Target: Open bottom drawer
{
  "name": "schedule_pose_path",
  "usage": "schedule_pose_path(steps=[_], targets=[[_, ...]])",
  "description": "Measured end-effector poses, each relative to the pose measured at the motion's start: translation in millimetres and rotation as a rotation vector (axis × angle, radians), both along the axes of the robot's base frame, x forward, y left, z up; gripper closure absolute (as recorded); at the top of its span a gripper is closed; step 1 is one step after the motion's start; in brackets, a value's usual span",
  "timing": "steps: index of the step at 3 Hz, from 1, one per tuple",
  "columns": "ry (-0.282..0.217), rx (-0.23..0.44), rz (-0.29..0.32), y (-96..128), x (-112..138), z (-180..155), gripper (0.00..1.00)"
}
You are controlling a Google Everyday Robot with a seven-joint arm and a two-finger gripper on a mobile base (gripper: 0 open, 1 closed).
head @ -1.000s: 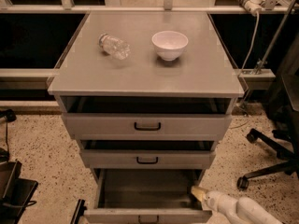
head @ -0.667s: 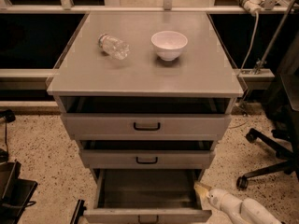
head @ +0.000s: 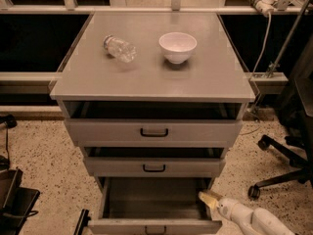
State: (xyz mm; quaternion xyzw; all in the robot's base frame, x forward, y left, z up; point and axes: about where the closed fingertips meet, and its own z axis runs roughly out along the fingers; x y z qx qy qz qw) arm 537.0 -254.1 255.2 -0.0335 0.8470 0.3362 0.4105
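I am hovering my end effector (head: 208, 198) low at the right of the cabinet, just beside the right wall of the bottom drawer (head: 151, 199), near its upper right corner as I am seeing it. I cannot tell whether the end effector is clenched or released, and I cannot tell whether it is touching the drawer wall or sitting just clear of it.

The bottom drawer is sitting lowest of the three, below the middle drawer (head: 154, 166) and the top drawer (head: 154, 131), and it is standing well out of the cabinet, showing a plain grey interior with nothing in it. Its front is running along the bottom edge of the view, with the small black handle (head: 155, 229) only partly showing.

I am judging the drawer to be stiff and rigid, light because it is empty, and sliding in one straight line on its runners. The flat grey faces are looking smooth and likely slippery, so pushing on a wall is risking a slip. The handle is the sure place to take hold, hooking behind the bracket and pulling straight outward. Pulling from one side is risking the drawer skewing and binding.

A bowl (head: 177, 46) and a bottle (head: 120, 48) are resting on the tabletop (head: 151, 77), so I am favouring a gentle pull.
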Motion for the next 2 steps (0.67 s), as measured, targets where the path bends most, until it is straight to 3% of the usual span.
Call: schedule_pose_path(steps=[1,2], targets=[[0.0,0.0,0.0,0.0,0.0,0.0,0.0],[0.0,0.0,0.0,0.1,0.0,0.0,0.0]])
